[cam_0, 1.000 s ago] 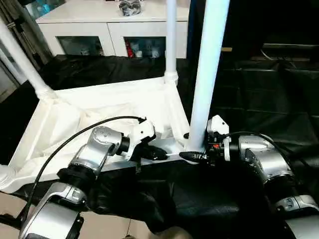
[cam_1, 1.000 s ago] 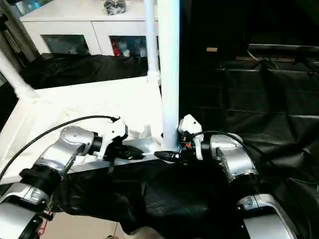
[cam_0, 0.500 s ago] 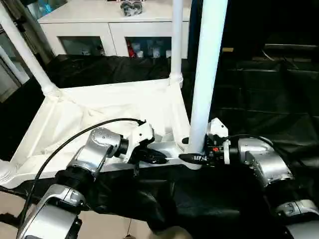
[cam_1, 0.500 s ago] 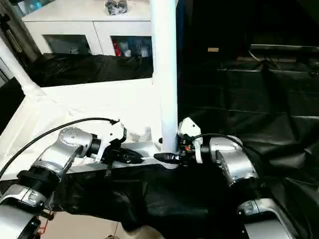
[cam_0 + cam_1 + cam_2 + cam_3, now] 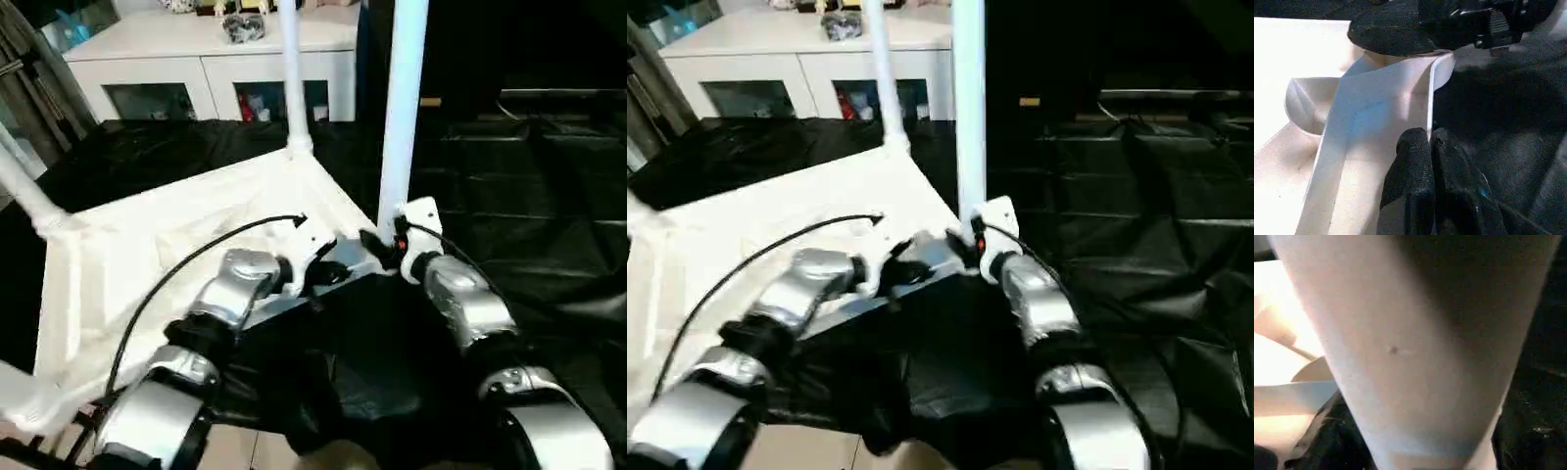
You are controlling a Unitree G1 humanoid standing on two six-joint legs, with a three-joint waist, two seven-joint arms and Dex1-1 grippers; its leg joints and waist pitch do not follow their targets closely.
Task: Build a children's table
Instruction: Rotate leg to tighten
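The children's table [image 5: 186,235] lies upside down on a black cloth [image 5: 529,196], its white plastic underside facing up, with a raised rim and rounded corner sockets. Four white tubular legs can be counted. Two stand upright in sockets: the near leg [image 5: 400,108] at the corner closest to the robot's right arm, and the far leg [image 5: 291,78] at the corner toward the cabinet. A third leg [image 5: 22,186] rises at a slant from the left corner, and a fourth [image 5: 24,401] shows at the lower left edge (its socket is cut off by the frame).

The left pincer [image 5: 1431,147] has its two black fingers pressed together on the thin rim of the table, just beside the near corner socket. The right pincer [image 5: 377,247] sits at the base of the near leg; whether its fingers actually pinch the tube cannot be told, as they are blurred.

One white cabinet [image 5: 206,59] with glass doors stands behind the cloth.
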